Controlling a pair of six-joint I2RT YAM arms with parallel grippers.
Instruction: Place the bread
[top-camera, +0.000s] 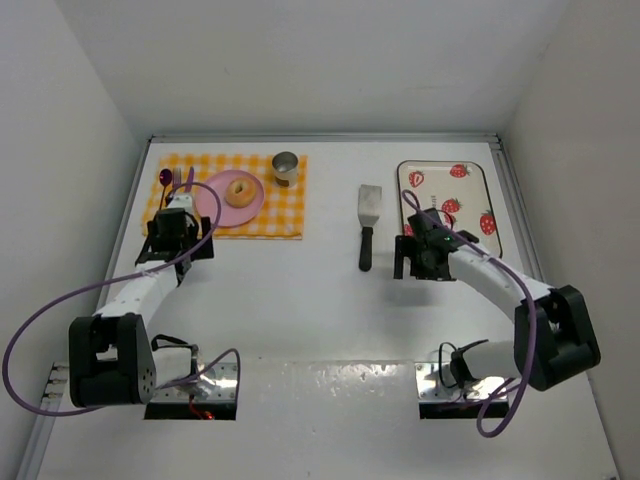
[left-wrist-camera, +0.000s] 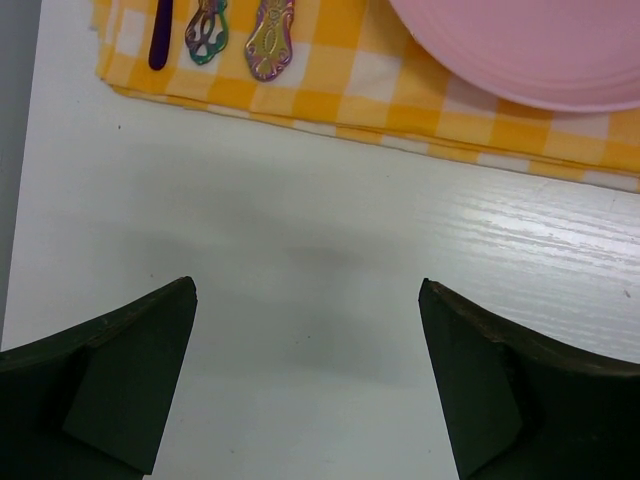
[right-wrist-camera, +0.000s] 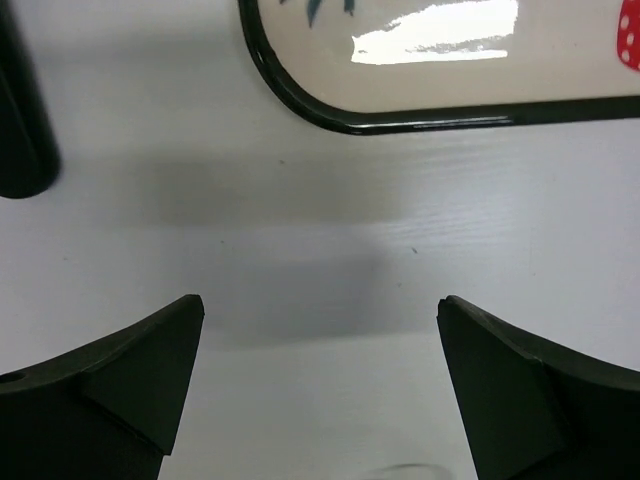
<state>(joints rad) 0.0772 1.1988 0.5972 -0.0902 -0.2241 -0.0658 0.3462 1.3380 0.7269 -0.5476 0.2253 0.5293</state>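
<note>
Top external view: the bread (top-camera: 239, 190), a small golden-brown ring with a centre hole, lies on the pink plate (top-camera: 213, 205), a little toward the plate's far right side. The plate sits on a yellow checked cloth (top-camera: 285, 218) at the far left of the white bench (top-camera: 300, 300). A metal cup (top-camera: 285, 166) stands on the far right corner of the cloth, just beside the plate. A purple spoon (top-camera: 165, 177) lies at the cloth's left edge.

Left gripper (top-camera: 180, 203): at the near left side of the plate, over the edge of the cloth. Nothing touches the bread.

Right gripper (top-camera: 418, 222): at the near left corner of the strawberry-print tray (top-camera: 445, 195). A spatula (top-camera: 367, 215) lies just to its left, blade pointing away from the arms and black handle toward them.

Left wrist view: both fingers (left-wrist-camera: 130, 370) stand far apart, jaws wide, with only bare bench between them. The cloth edge and plate rim are ahead. Three cutlery handles lie on the cloth at upper left, one purple and two ornate and iridescent.

Right wrist view: fingers (right-wrist-camera: 130, 380) are spread wide with nothing between them. The dark rim of the tray is ahead, apart from the fingertips. The end of the spatula handle shows at the left edge.
</note>
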